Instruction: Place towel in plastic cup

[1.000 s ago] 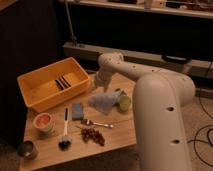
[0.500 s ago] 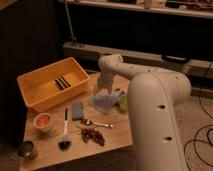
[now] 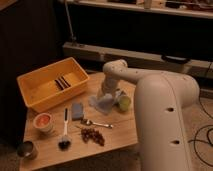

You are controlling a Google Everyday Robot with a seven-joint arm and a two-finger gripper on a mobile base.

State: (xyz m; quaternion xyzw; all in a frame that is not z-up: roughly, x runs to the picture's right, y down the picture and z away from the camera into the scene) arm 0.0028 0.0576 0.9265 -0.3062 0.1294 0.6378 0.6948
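Note:
The grey-blue towel (image 3: 102, 104) lies crumpled on the wooden table (image 3: 115, 137), just left of the pale yellow-green plastic cup (image 3: 124, 103). One edge of it reaches toward the cup. The cup stands upright near the table's right side. My gripper (image 3: 110, 94) is at the end of the white arm, pointing down directly over the towel's upper right part and close beside the cup. The wrist hides most of it.
A yellow bin (image 3: 30, 95) holding dark utensils stands at the back left. A dark grey-blue block (image 3: 77, 111), a spoon (image 3: 95, 123), a brush (image 3: 64, 131) and a dark grape cluster (image 3: 93, 135) lie in front. A white bowl (image 3: 43, 121) and a dark metal cup (image 3: 26, 149) are front left.
The arm's large upper link has shifted slightly sideways. The gripper stays over the towel, which lies as it did before.

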